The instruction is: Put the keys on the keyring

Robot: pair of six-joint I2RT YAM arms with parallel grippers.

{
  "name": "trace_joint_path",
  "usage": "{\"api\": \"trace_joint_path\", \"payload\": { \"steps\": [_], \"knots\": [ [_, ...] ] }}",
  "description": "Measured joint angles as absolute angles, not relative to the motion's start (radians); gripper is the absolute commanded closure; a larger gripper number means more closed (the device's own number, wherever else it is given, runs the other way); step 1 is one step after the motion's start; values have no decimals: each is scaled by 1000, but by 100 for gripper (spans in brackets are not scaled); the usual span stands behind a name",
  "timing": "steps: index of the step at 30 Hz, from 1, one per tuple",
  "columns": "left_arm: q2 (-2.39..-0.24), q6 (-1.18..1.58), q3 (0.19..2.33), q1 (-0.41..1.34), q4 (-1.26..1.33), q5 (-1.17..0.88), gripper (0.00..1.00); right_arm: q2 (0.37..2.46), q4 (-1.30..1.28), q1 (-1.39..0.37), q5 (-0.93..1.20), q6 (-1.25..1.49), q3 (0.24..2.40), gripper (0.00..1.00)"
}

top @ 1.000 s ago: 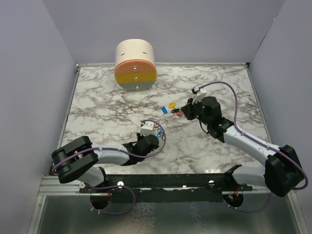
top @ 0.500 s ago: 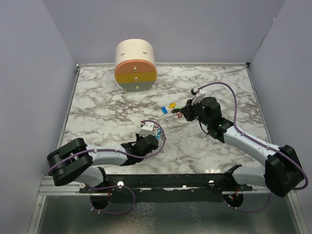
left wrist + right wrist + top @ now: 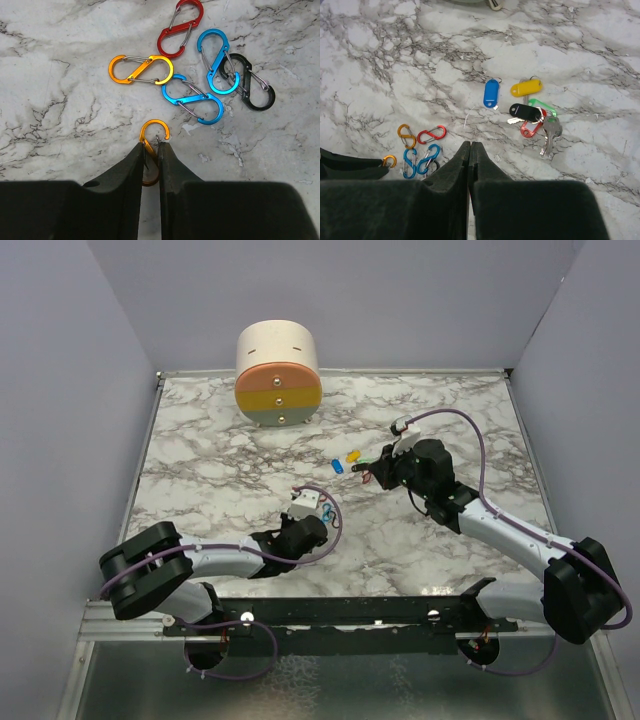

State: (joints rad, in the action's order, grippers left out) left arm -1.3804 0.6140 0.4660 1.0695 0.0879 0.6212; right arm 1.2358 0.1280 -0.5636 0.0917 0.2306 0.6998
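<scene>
The keys lie in a loose group on the marble table: blue tag (image 3: 491,93), yellow tag (image 3: 526,88), black tag (image 3: 525,111), green tag (image 3: 542,106), and red tag (image 3: 531,128) beside bare metal keys (image 3: 550,132). In the top view the blue (image 3: 337,465) and yellow (image 3: 352,454) tags show. My right gripper (image 3: 469,145) is shut, just near and right of the keys, with nothing visibly held. My left gripper (image 3: 151,147) is shut on a small orange clip (image 3: 152,131), low over the table.
Loose S-clips lie just beyond the left gripper: orange (image 3: 141,70), red (image 3: 181,27), two blue (image 3: 192,99), and black (image 3: 252,85). A round cream drawer box (image 3: 278,375) stands at the back left. Grey walls enclose the table.
The right gripper has stayed nearly still by the keys. The left arm's elbow has shifted a little; its gripper stays shut on the orange clip.
</scene>
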Motion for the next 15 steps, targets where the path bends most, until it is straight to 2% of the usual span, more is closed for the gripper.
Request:
{"api": "trace_joint_path", "payload": {
  "steps": [3, 9, 15],
  "knots": [
    [-1393, 615, 466, 1069, 108, 623, 74, 1236, 128, -564, 92, 231, 700, 99],
    [-1394, 616, 466, 1069, 114, 622, 52, 1236, 128, -564, 92, 231, 700, 99],
    [-1393, 620, 466, 1069, 112, 622, 50, 1236, 128, -564, 92, 231, 700, 99]
  ]
}}
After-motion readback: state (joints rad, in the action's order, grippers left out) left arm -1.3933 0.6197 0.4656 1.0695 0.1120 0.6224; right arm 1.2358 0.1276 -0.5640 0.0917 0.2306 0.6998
